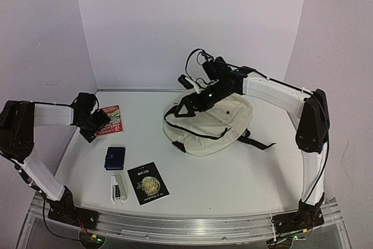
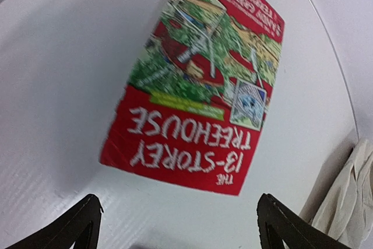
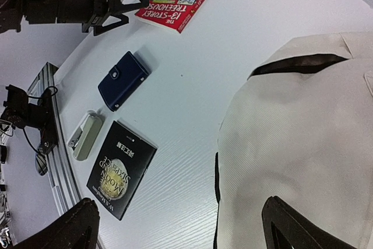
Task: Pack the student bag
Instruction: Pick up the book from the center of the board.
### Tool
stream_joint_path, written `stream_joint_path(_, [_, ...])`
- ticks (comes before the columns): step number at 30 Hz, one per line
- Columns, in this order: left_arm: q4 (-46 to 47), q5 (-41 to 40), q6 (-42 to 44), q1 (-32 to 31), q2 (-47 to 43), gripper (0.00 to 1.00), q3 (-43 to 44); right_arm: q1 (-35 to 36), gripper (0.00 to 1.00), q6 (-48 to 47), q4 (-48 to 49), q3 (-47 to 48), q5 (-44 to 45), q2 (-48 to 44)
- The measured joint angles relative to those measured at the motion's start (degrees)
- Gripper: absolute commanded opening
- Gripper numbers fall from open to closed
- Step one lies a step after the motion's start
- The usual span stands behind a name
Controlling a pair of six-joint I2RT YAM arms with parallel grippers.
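Note:
The student bag [image 1: 213, 127] is a large cream backpack with black straps, lying flat at the table's middle right; it also fills the right of the right wrist view [image 3: 303, 144]. My right gripper [image 1: 187, 108] hovers open over the bag's left edge, one finger above the fabric and the other above bare table [image 3: 180, 223]. My left gripper [image 1: 98, 125] stands open just short of the near edge of a red "13-Storey Treehouse" book [image 2: 198, 80], with nothing between its fingers [image 2: 182, 223]. The book lies flat at the far left [image 1: 112, 119].
A blue snap wallet [image 1: 115, 158], a black "Moon and Sixpence" book [image 1: 148, 183] and a small white stapler-like item [image 1: 118, 189] lie at the front left. White walls enclose the back and sides. A metal rail [image 1: 186, 225] runs along the near edge.

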Motion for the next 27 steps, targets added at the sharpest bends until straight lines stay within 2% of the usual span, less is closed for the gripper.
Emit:
stream_joint_path(7, [-0.1,1.9,2.1,5.1,4.7,0.92,1.8,1.9,0.97,2.9,0.6,3.7,0.0,4.1])
stream_joint_path(12, [1.0,4.6,4.4,9.3,12.9,0.85,8.3,2.4,0.96,4.5,0.9,4.1,0.0,5.6])
stream_joint_path(19, [2.1,8.1,10.2,12.0,22.3,0.8,18.8,2.4,0.94,6.6,2.9,4.6,-0.2,5.8])
stream_joint_path(24, [3.2,13.9,15.6,11.9,29.6,0.66,27.9,2.4,0.91,7.7,4.1,4.6,-0.3,5.9])
stream_joint_path(27, [5.2,18.2,18.4,12.0,32.2,0.58,30.3,2.4,0.88,7.9,4.7,4.6,-0.5,6.4])
